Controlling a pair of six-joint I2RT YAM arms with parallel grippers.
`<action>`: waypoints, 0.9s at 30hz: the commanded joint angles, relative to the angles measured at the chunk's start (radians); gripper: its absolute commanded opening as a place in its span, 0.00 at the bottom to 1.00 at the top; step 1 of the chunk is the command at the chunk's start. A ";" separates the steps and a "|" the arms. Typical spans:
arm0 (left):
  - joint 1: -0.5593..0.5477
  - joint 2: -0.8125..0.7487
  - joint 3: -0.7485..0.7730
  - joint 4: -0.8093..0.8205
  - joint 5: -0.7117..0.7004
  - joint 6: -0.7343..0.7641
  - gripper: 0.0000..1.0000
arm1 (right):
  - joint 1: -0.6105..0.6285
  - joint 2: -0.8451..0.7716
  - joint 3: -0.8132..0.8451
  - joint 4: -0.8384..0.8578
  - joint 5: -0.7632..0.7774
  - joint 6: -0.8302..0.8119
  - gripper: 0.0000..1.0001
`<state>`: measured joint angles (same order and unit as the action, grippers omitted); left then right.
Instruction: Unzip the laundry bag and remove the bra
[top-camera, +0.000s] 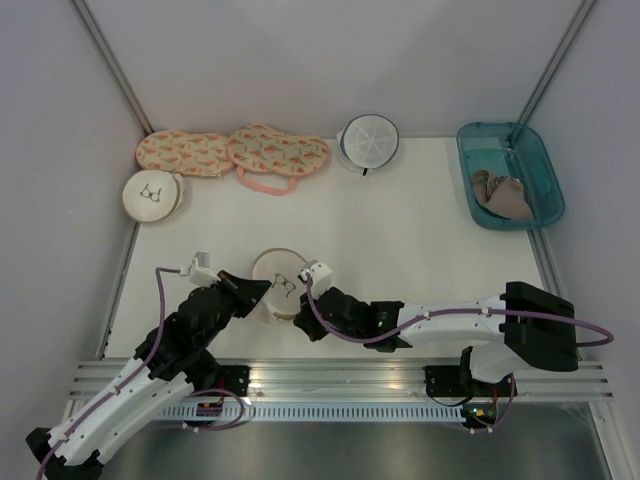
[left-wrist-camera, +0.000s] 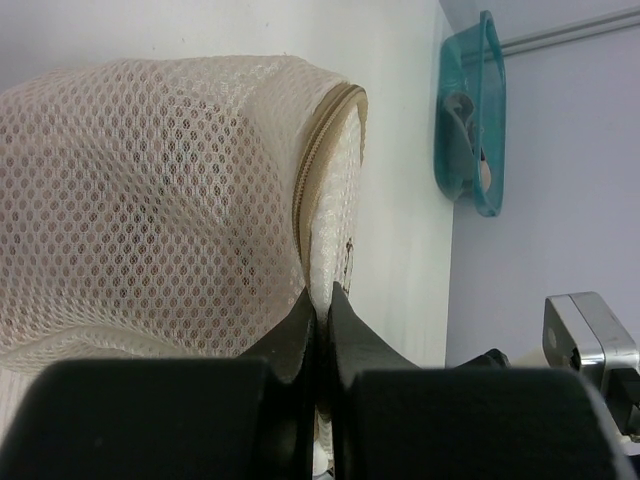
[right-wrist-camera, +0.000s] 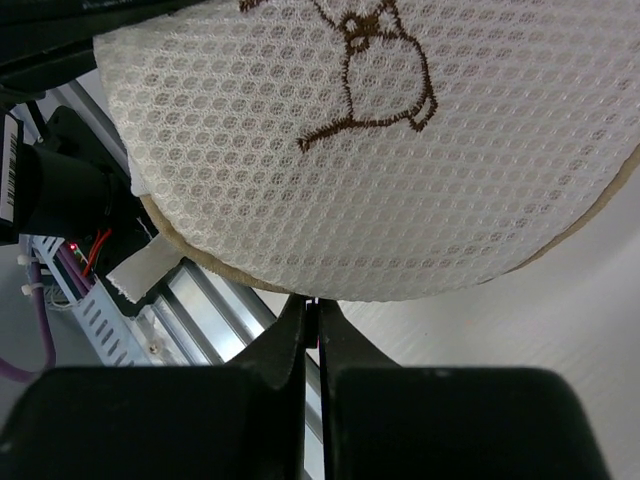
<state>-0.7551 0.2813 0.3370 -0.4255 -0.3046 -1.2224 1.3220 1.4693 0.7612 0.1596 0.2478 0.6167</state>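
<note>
At the near edge of the white table (top-camera: 400, 250), the round cream-beige mesh laundry bag (top-camera: 272, 272) lies between both arms; the pale pink bra is unseen, presumably inside. The left gripper (left-wrist-camera: 322, 300) pinches the bag's rim fabric; the right gripper (right-wrist-camera: 311, 305) is clamped together under the rim, on what I cannot tell. If it caught only mesh, tugging would merely drag the bag. Only the left wrist view shows the beige zipper (left-wrist-camera: 318, 160), closed there.

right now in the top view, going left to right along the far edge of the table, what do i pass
left peach patterned pouch -> right peach patterned pouch -> white mesh round bag -> teal bin
</note>
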 joint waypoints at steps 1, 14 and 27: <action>-0.004 -0.014 0.002 0.011 0.013 -0.017 0.02 | -0.003 -0.015 0.003 -0.024 -0.019 0.009 0.01; -0.004 0.018 0.037 0.036 0.089 0.179 0.02 | -0.003 -0.150 0.138 -0.682 0.358 0.035 0.00; -0.003 0.456 0.180 0.369 0.755 0.589 0.02 | -0.012 -0.191 0.217 -0.897 0.508 0.015 0.01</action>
<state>-0.7547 0.6415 0.4263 -0.1352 0.1833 -0.8146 1.3182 1.3254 0.9314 -0.6491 0.6586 0.6388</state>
